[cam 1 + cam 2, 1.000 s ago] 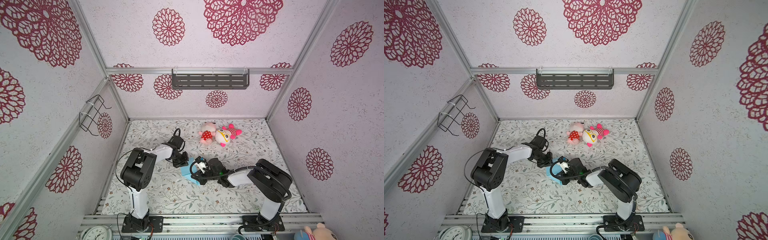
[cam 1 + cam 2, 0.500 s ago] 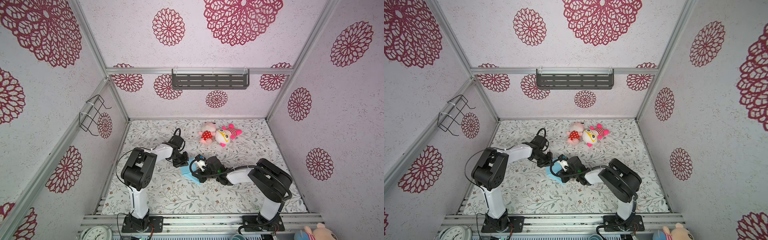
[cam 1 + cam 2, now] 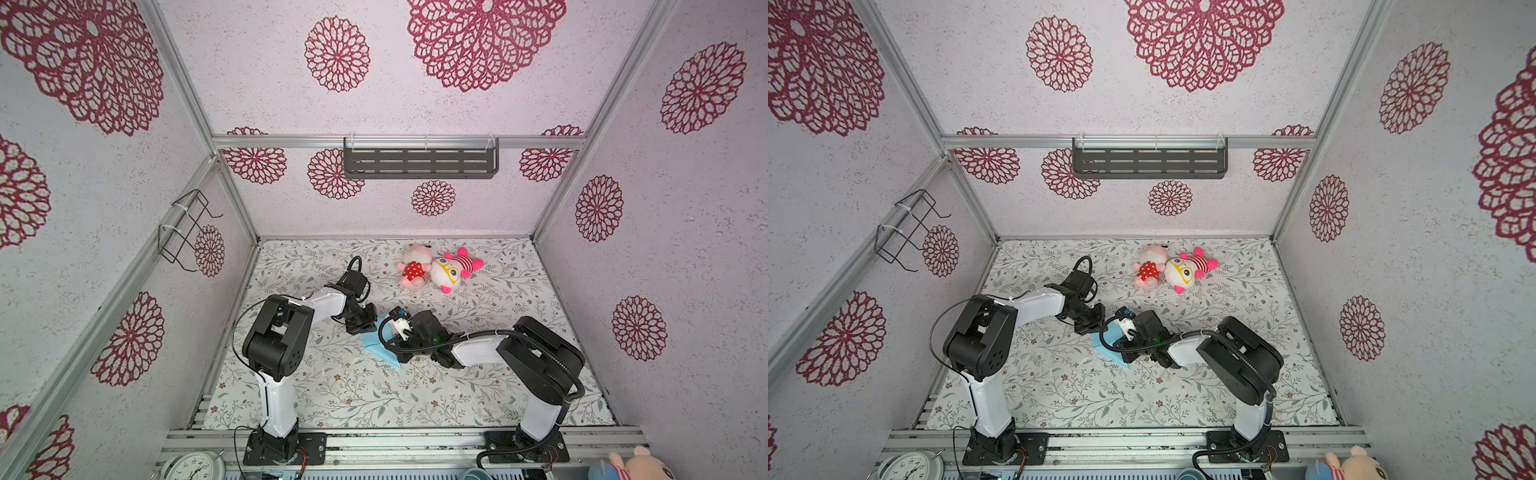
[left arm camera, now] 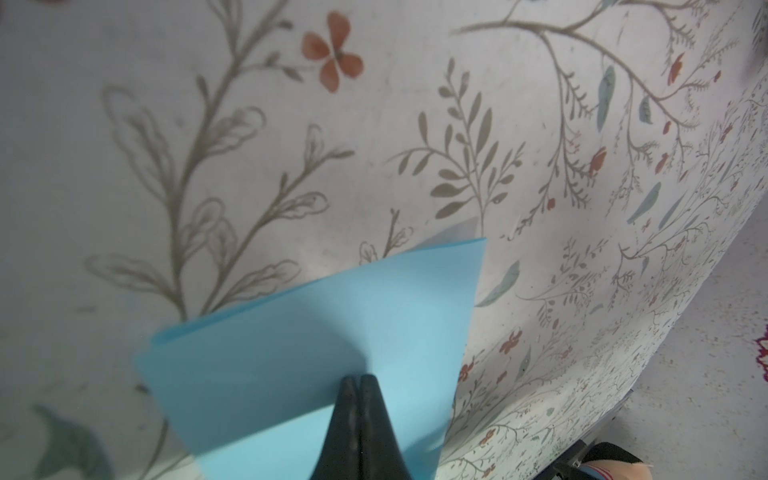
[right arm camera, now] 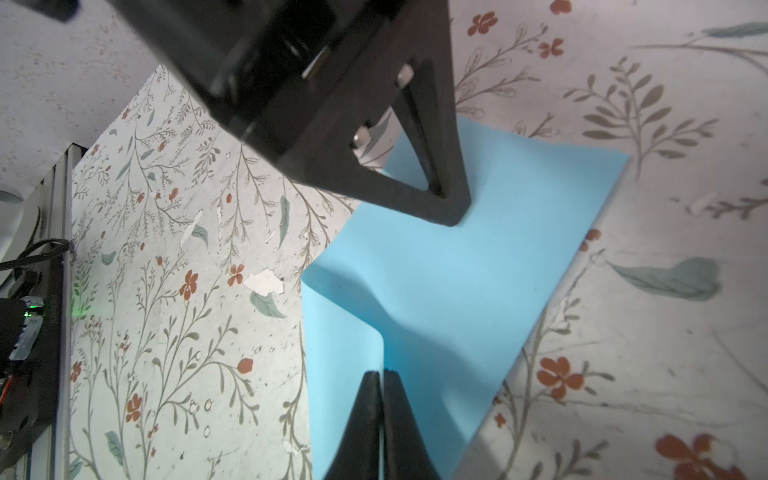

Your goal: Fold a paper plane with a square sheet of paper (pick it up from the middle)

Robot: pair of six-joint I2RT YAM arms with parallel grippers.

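Mid-table, on floral table cover [image 3: 332, 395]: folded light-blue paper sheet [image 3: 376, 348], buckled. Right gripper [image 5: 381, 374] jaws closed, pinching raised paper fold. Left gripper [image 4: 356, 379] jaws closed, tips pressing paper down. Farther back, side by side: two pink plush toys [image 3: 415, 270].

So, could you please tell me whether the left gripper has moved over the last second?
No. In a top view the left gripper keeps its spot below and left of the pink plush toys, shut on the light-blue paper.

Both arms are stretched low toward the middle.
The left gripper [image 4: 357, 380] is pointed down, its jaws pressed together; the right gripper [image 5: 381, 374] is clamped on the square sheet of paper [image 5: 478, 270].
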